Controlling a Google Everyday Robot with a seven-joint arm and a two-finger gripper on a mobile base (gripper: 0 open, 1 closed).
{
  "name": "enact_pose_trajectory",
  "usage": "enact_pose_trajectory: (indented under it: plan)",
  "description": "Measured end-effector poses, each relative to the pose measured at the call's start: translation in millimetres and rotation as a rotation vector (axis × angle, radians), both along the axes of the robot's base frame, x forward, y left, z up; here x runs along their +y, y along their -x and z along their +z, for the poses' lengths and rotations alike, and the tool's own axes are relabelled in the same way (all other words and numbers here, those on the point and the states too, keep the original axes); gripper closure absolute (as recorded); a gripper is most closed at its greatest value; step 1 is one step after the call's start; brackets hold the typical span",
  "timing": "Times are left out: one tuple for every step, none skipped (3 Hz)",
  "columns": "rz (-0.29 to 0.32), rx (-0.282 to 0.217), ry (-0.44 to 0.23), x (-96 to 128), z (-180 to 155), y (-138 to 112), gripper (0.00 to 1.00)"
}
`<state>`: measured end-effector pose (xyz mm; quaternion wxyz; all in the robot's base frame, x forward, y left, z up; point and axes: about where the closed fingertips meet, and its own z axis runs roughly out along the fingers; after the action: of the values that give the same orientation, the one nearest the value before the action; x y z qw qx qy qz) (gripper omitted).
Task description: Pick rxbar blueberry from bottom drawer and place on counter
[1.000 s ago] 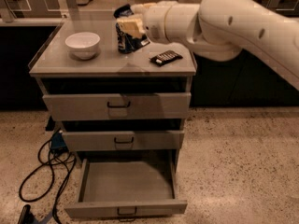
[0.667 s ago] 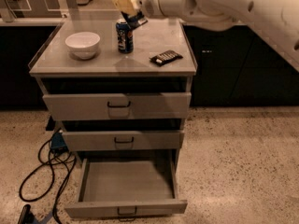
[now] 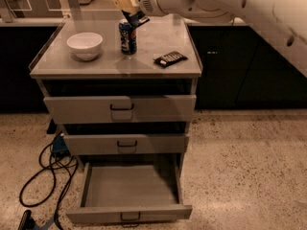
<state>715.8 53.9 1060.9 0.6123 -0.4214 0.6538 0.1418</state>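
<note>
Gripper (image 3: 128, 7) sits high over the counter (image 3: 158, 37), closed on the rxbar blueberry (image 3: 138, 18), which hangs just above the can (image 3: 127, 36). Bottom drawer (image 3: 129, 213) open, nothing inside. I judge this the placing step. Next: carry it to the counter's back right corner, release.

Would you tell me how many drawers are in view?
3, stacked: top drawer, middle drawer, and bottom drawer pulled out. The tool is above the can.
</note>
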Motion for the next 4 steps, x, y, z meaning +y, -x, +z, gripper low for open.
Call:
enact_pose_trajectory:
  plan:
    - [-0.023, 0.024, 0.013, -21.4, 18.1, -9.4, 1.0]
    - [-0.068, 0.182, 0.009, -49.1, 2.1, -49.1, 1.0]
    - [-0.15, 0.402, -0.007, -84.7, -47.6, -87.5, 1.0]
    - [-0.255, 0.571, 0.03, -148.2, -95.7, -102.8, 1.0]
